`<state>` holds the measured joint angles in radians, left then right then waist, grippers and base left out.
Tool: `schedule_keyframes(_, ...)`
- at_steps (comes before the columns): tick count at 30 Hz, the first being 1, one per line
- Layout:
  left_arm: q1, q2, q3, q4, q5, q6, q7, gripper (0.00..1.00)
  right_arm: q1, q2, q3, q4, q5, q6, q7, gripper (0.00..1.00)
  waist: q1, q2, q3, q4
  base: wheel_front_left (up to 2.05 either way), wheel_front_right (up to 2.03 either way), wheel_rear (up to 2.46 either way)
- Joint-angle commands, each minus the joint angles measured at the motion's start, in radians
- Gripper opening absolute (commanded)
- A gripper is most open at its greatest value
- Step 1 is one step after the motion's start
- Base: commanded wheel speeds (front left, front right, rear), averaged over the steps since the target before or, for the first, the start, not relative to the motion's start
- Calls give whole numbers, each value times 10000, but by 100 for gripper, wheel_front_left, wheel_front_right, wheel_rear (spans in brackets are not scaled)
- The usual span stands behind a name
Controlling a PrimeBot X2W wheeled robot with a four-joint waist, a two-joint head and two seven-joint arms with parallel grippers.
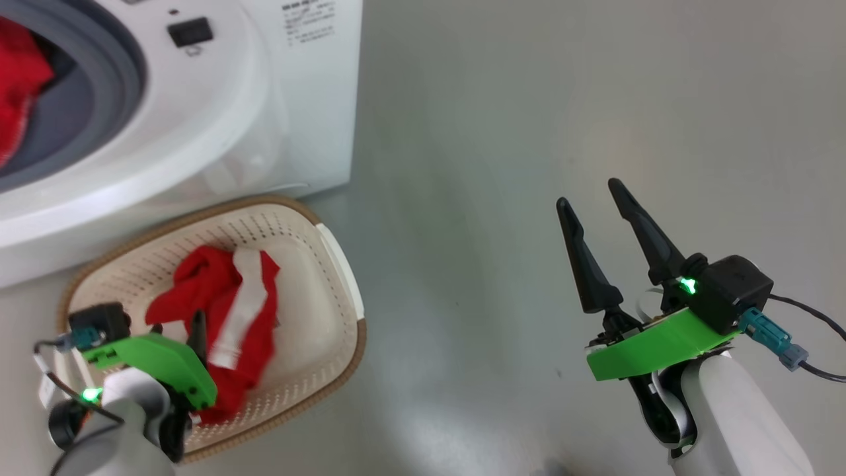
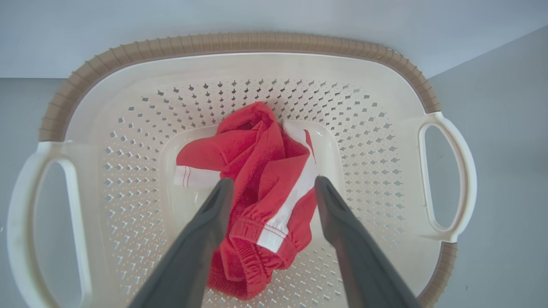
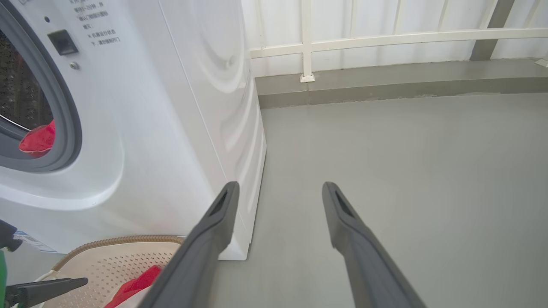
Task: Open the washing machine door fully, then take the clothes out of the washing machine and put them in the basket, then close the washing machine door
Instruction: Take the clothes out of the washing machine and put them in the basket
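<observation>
The white washing machine stands at the upper left, its grey-ringed opening uncovered; its door is out of view. Red clothes lie inside the drum and are also seen as red clothes in the right wrist view. The cream basket sits on the floor in front of it. A red garment with white trim lies on the bottom of the basket. My left gripper hangs open just above that garment, one finger on each side. My right gripper is open over bare floor, holding nothing.
Grey floor spreads to the right of the machine and basket. In the right wrist view a low grey kerb with a white railing runs along the far side.
</observation>
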<state>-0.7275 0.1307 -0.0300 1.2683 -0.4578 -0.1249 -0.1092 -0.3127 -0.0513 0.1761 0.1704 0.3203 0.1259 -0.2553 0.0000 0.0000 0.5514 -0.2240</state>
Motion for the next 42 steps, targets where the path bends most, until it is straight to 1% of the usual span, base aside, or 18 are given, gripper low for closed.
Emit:
schedule_keyframes(1,498,218,138,-140,-73,-45,-247,100,242,11,165,-149,-74,48,-65,100,0,0,-564,323,0,0,0)
schedule_keyframes(8,1141,-172,-451,-901,-524,-54,-1049,100,518,11,39,35,-412,48,-65,100,0,0,-1721,796,0,0,0)
schedule_keyframes(11,1408,-195,-720,-1416,-764,-55,-1293,100,637,11,40,60,-559,48,-65,100,0,0,-2122,992,0,0,0)
schedule_keyframes(16,1750,44,-893,-2283,-882,-56,-1504,100,785,11,-82,135,-698,48,-65,100,0,0,-2660,1245,0,0,0)
schedule_keyframes(18,1932,117,-744,-2816,-940,-56,-1517,100,827,11,-127,163,-719,48,-65,100,0,0,-2873,1309,0,0,0)
schedule_keyframes(23,2753,232,18,-4352,-684,-56,-1522,100,970,11,-228,233,-785,48,-65,100,0,0,-3445,1357,0,0,0)
schedule_keyframes(27,3514,142,486,-5579,-229,-57,-1523,100,1184,11,-359,297,-823,48,-65,100,0,0,-3945,1374,0,0,0)
schedule_keyframes(32,4494,33,735,-7209,147,-57,-1524,100,1548,11,-664,243,-923,48,-65,100,0,0,-4542,1388,0,0,0)
schedule_keyframes(34,4881,27,973,-7698,461,-57,-1524,100,1724,11,-765,202,-960,48,-65,100,0,0,-4784,1389,0,0,0)
schedule_keyframes(35,4881,27,973,-7698,461,-57,-1524,100,1724,11,-765,202,-960,48,-65,100,0,0,-4784,1389,0,0,0)
schedule_keyframes(37,5431,-101,1299,-8323,762,-57,-1525,100,2026,11,-911,138,-1001,48,-65,100,0,0,-5154,1378,0,0,0)
schedule_keyframes(42,6229,-188,1448,-9407,1121,-57,-1525,100,2358,11,-1130,-38,-1076,48,-65,100,0,0,-5498,1340,0,0,0)
